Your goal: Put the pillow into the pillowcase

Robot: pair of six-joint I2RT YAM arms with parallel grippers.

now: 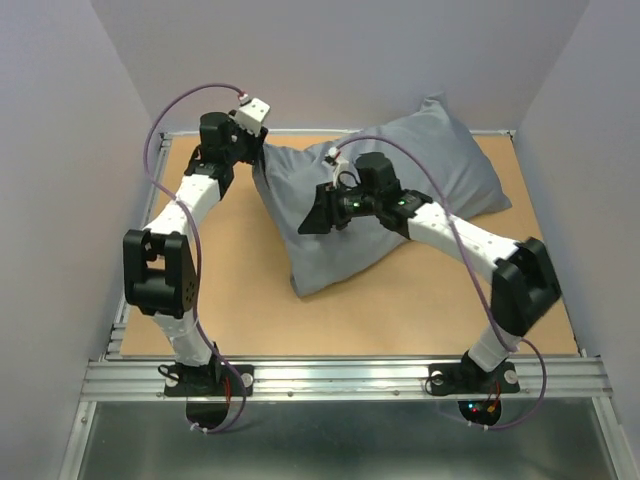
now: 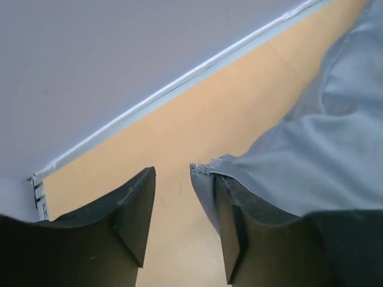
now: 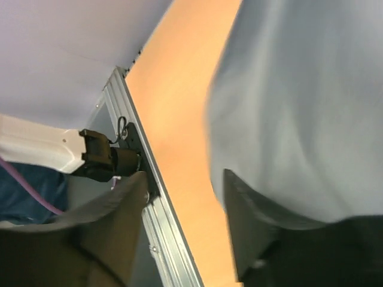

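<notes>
The pillowcase (image 1: 465, 165) lies plump on the bench (image 1: 230, 290), from centre out toward 1 o'clock. No off-white cloth shows, so the pillow is most likely fully inside, though the open end is hard to pick out. The left tool (image 2: 179, 200), at 11 o'clock, stands apart with a hemmed corner just beside one finger. The right tool (image 3: 185, 197) gapes over the middle, holding nothing. The bench is tan board, walled in pale grey, with an aluminium rail (image 1: 350, 375) at 6 o'clock.
</notes>
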